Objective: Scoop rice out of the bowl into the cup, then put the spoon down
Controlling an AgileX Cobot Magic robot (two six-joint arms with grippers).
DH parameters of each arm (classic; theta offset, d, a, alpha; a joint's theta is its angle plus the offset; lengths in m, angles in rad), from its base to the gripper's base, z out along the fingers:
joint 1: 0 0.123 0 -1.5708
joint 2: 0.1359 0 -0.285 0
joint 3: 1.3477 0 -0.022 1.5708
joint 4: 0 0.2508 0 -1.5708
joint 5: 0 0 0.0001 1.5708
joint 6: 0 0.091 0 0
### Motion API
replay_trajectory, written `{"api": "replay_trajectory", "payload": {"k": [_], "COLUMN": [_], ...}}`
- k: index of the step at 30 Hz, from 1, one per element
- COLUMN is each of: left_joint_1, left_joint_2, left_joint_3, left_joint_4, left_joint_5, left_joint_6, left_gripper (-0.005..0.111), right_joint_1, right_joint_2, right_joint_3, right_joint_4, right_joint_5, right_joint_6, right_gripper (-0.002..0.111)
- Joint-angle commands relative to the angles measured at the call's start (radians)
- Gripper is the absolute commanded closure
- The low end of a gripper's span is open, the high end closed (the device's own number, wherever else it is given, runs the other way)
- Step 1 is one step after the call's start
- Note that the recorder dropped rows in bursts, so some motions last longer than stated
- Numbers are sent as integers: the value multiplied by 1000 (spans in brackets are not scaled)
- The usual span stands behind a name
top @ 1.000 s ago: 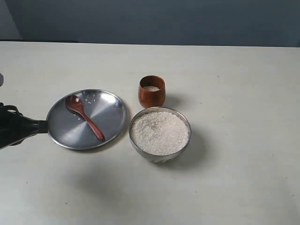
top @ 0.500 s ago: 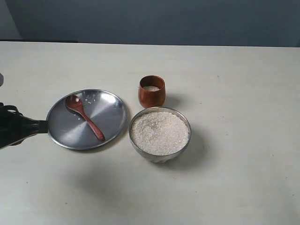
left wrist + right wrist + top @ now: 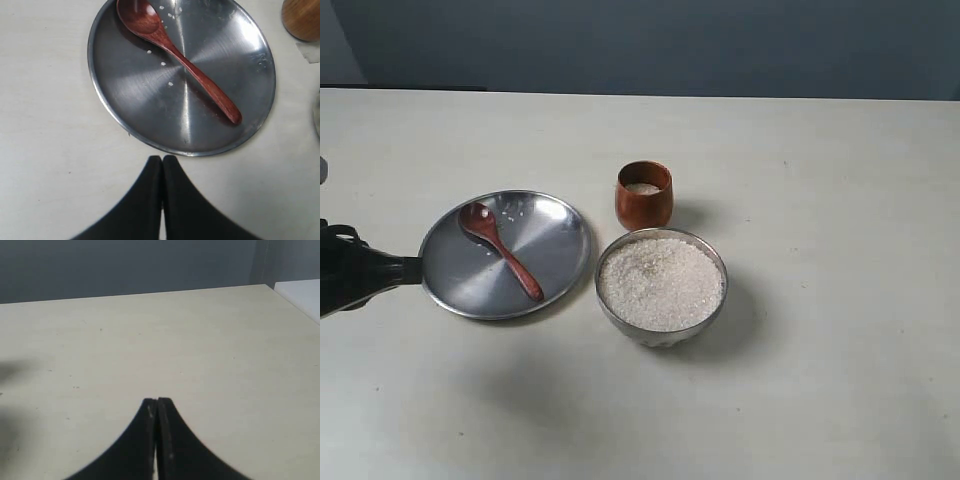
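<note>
The wooden spoon lies on the flat steel plate, head toward the far left, with a few loose grains beside it. The steel bowl is heaped with rice at the table's middle. Just behind it stands the reddish-brown cup with a little rice inside. My left gripper is shut and empty, its tips just off the plate's left rim. My right gripper is shut and empty over bare table, out of the exterior view.
The pale table runs back to a dark wall. In the right wrist view a white surface shows beyond the table's corner.
</note>
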State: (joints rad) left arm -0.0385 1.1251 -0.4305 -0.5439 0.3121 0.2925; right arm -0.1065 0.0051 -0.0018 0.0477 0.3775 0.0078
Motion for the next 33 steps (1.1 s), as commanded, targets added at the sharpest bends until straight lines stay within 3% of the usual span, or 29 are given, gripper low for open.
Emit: {"api": "replay_trajectory", "payload": {"k": [1, 11, 19, 26, 33], "left_joint_1": [-3, -3, -3, -3, -3], "left_joint_2": [4, -20, -275, -521, -660], "left_joint_3": [-5, -5, -5, -5, 31], "left_joint_4": [1, 14, 251, 431, 313], "left_joint_5": [-7, -9, -4, 3, 11], "left_joint_6": [3, 12, 139, 137, 130], "left_gripper": [106, 106, 106, 106, 106], "right_joint_1": [3, 3, 3, 3, 3], "right_joint_2": [-5, -5, -5, -5, -5], "right_joint_3": [2, 2, 2, 2, 2], "right_joint_4": [4, 8, 8, 8, 8], "right_joint_5": [-7, -12, -12, -12, -12], "right_joint_6": [-8, -8, -8, -8, -8], "right_gripper": [108, 108, 108, 108, 108]}}
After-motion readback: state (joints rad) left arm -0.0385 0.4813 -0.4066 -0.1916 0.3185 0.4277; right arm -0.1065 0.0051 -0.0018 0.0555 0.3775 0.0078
